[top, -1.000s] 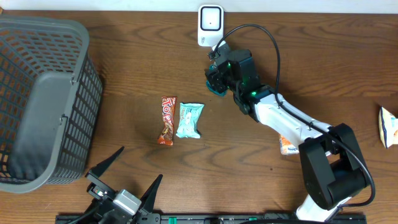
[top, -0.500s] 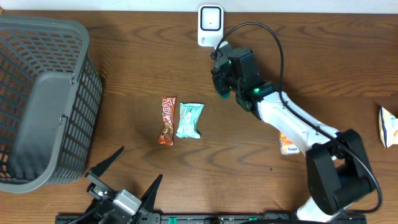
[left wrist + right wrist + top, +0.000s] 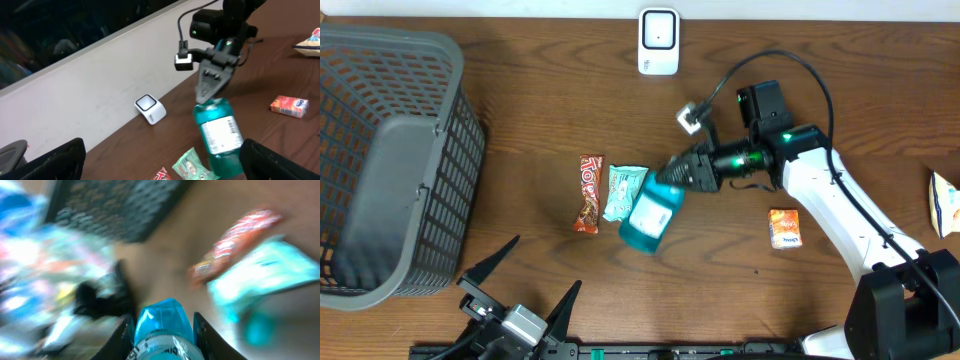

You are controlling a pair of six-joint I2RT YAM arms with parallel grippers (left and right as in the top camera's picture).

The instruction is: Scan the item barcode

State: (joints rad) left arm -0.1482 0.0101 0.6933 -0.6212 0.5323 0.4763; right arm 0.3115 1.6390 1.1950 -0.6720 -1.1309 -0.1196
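So the right gripper (image 3: 678,178) had its jaws pinched onto the neck end of the bottle (image 3: 651,216), closed in only as far as the bottle let them. The bottle was clear plastic with teal-blue liquid filling most of it, and it hung at a slant over the tabletop (image 3: 520,130). From overhead its bottom end overlapped the edge of the mint-green snack packet (image 3: 623,192). Couldn't tell if it was actually touching the packet or the wood. From the left wrist cam, the white label with the barcode faced that camera.

The scanner (image 3: 659,41), a little white box, sat at the far edge of the tabletop, well apart from the bottle.

The big grey mesh basket (image 3: 380,60) was over on the left, with just its own solid grey floor showing through the open top.

Loose stuff on the wood: a red candy bar (image 3: 588,193) just beside the mint packet, a small orange carton (image 3: 784,228) near the right arm, and a packet (image 3: 945,203) cut off at the right edge.

The left gripper (image 3: 548,262) sat at the near edge with its jaws spread wide, holding nothing.
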